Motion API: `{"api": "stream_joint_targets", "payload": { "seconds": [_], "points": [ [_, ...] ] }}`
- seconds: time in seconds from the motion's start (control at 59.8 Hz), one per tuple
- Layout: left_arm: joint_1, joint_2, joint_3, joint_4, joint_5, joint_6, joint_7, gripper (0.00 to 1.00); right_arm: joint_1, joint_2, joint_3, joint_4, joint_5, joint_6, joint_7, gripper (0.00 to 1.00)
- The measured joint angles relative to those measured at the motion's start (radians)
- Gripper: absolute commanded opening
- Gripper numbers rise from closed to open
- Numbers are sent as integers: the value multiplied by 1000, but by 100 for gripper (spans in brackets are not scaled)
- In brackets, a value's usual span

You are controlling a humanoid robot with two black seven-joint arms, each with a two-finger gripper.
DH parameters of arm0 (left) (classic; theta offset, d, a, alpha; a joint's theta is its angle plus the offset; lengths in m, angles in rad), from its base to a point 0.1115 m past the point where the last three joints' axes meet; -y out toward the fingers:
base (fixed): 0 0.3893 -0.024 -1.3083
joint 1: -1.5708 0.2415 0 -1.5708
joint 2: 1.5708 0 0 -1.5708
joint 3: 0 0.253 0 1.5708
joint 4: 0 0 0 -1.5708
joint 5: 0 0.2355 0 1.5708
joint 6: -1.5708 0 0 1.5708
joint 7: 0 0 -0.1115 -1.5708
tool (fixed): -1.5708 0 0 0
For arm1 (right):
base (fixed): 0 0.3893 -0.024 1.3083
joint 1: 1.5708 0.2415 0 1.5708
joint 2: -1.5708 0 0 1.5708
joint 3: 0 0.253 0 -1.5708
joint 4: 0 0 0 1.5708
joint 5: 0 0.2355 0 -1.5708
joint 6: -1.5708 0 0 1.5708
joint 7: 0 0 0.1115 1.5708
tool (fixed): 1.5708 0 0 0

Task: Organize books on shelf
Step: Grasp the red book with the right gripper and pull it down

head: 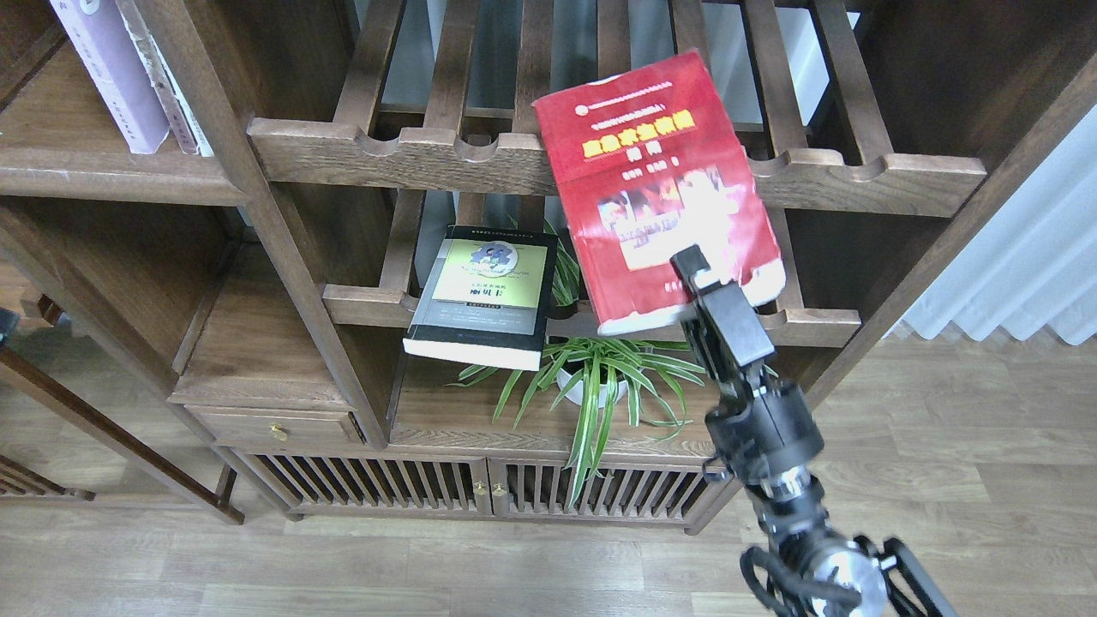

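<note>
Right end effector (pixel 696 278), lower right of centre in the frame: clenched on the bottom edge of the red book (pixel 660 184), one finger visible over the cover. The book is held up in the air, cover facing the camera, tilted, its top corner overlapping the upper slatted rack (pixel 411 154). The rest of the arm runs down to the bottom right corner. Left end effector not in view.

Just left of the held book, the black-edged book (pixel 484 296) with the yellow-green panel lies flat on the lower slatted rack (pixel 364 302), its near end hanging over the front rail. A spider plant (pixel 591 377) in a white pot stands below, between and under the 2 books.

Far upper left: the lilac book (pixel 107 68) stands leaning on the solid shelf (pixel 103 176), with thin whitish booklets (pixel 167 77) just beside it on its right.

Progress, as judged: 1 of 3 books is on the shelf. The red one is lifted but well apart from the shelf, so a leftward carry remains. The black-edged one is untouched on the rack. Roughly a third done, second placement under way.
</note>
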State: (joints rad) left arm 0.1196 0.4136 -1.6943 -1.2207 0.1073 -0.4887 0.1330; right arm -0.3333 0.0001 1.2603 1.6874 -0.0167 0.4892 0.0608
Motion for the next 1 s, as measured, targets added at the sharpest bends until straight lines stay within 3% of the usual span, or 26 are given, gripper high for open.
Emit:
{"api": "stream_joint_targets", "payload": {
  "seconds": [0.635, 1.003],
  "points": [
    [18, -51, 140, 10, -17, 0, -1, 100, -296, -148, 103, -93, 213, -1, -10, 3],
    [31, -100, 366, 20, -90, 0, -4, 100, -301, -153, 45, -331, 233, 0, -27, 4]
  ]
}}
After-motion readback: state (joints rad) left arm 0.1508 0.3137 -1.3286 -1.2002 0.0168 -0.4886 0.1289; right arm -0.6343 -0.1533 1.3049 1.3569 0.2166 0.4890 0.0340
